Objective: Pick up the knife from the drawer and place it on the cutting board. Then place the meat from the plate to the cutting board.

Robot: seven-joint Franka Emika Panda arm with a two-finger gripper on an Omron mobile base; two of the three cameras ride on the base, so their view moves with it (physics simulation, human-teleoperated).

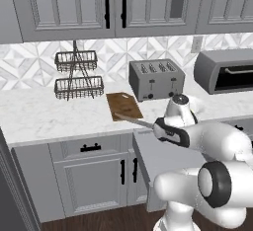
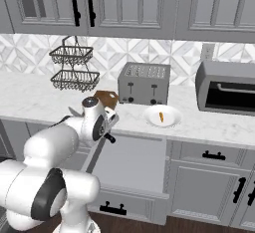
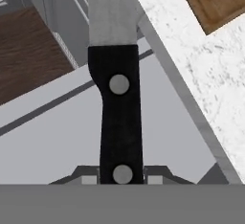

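Carrying the knife (image 3: pixel 115 50) toward the cutting board (image 1: pixel 124 106), with a loose grip the main worry.

The gripper (image 3: pixel 122 177) has its fingers clamped on the black handle's end, blade reaching over the open drawer (image 2: pixel 130 163) toward the counter edge. Held so far back, the knife could pivot or slip, or its tip could catch the counter rim short of the board.

Knife (image 3: pixel 117 65) above open drawer (image 2: pixel 130 162); cutting board (image 1: pixel 123 105) on counter behind.
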